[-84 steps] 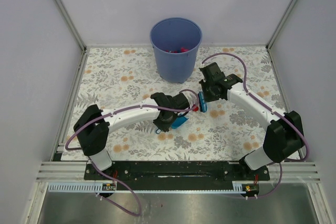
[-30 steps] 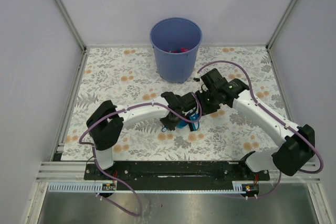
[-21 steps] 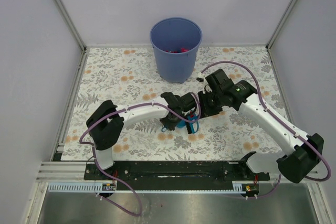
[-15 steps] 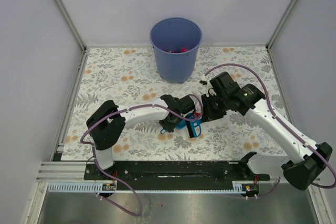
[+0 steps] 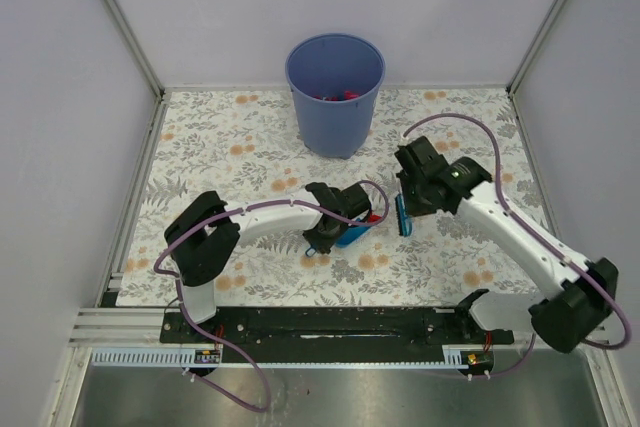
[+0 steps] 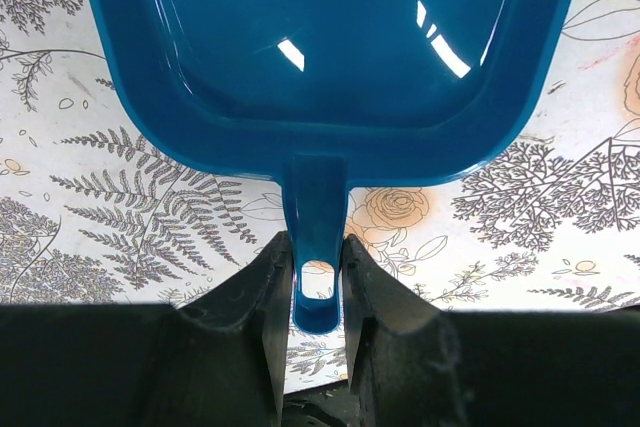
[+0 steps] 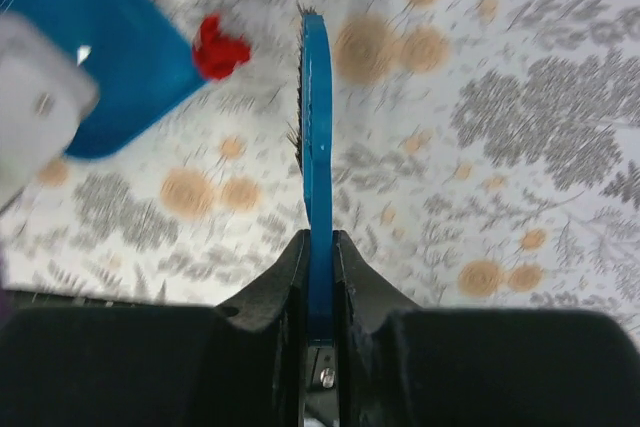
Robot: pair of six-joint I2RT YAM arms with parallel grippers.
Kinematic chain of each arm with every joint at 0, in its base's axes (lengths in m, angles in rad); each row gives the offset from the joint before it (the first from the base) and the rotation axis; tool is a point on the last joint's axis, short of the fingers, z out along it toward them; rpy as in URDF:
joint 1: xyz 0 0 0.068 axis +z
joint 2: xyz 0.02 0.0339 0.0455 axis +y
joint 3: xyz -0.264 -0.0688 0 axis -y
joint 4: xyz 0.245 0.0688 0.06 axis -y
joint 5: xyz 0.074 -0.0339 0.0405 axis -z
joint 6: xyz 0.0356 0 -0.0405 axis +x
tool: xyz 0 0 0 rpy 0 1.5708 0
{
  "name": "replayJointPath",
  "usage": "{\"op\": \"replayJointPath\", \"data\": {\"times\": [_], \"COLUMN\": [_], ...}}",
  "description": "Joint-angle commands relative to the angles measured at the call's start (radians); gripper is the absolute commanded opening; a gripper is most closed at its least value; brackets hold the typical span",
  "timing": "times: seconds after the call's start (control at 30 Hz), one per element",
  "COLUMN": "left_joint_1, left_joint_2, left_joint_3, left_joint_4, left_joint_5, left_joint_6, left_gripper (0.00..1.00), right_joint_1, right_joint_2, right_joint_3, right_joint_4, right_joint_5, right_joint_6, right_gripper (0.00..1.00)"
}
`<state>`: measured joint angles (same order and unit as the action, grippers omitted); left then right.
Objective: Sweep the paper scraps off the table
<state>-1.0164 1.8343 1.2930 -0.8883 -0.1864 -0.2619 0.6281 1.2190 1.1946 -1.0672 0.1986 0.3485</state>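
Observation:
My left gripper [image 6: 318,247] is shut on the handle [image 6: 318,197] of a blue dustpan [image 6: 330,37], which lies flat on the flower-print table [image 5: 230,147]; nothing shows in the part of its tray that I see. From above, the dustpan [image 5: 352,234] sits mid-table. My right gripper [image 7: 320,242] is shut on a thin blue brush [image 7: 317,117], seen edge-on with its bristles towards the pan. One red paper scrap [image 7: 220,47] lies on the table at the dustpan's corner, between pan and brush [image 5: 403,215]. From above, the scrap [image 5: 372,217] is a small red dot.
A tall blue bin [image 5: 335,92] stands at the back middle with red scraps [image 5: 338,96] inside. Metal frame rails edge the table on the left and right. The black base rail [image 5: 330,322] runs along the near edge.
The right arm has drawn the brush away from the dustpan's mouth, to the right and up. The left gripper and dustpan have barely shifted.

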Motion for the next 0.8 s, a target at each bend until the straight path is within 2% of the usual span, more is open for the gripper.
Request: {"op": "replayJointPath", "data": {"times": [0.0,0.13,0.23,0.37,0.53,0.77], "left_joint_1": [0.001,0.001,0.001,0.001,0.001,0.001], "left_joint_2": [0.012,0.051,0.059,0.074,0.075,0.080], "left_joint_3": [0.028,0.077,0.104,0.121,0.129,0.147], "left_joint_4": [-0.017,-0.063,-0.084,-0.106,-0.106,-0.101], "left_joint_5": [0.024,0.030,0.036,0.044,0.042,0.042], "left_joint_6": [0.012,0.016,0.015,0.018,0.023,0.026], "left_gripper": [0.00,0.00,0.00,0.00,0.00,0.00], "right_joint_1": [-0.073,-0.079,-0.077,-0.076,-0.067,-0.065], "right_joint_2": [0.152,0.284,0.320,0.289,0.255,0.169], "right_joint_3": [0.025,0.121,0.131,0.080,0.043,-0.001], "right_joint_4": [0.208,0.231,0.256,0.349,0.371,0.358], "right_joint_5": [0.151,0.084,0.023,-0.125,-0.270,-0.369], "right_joint_6": [-0.089,-0.128,-0.131,-0.126,-0.103,-0.040], "right_gripper": [0.00,0.00,0.00,0.00,0.00,0.00]}}
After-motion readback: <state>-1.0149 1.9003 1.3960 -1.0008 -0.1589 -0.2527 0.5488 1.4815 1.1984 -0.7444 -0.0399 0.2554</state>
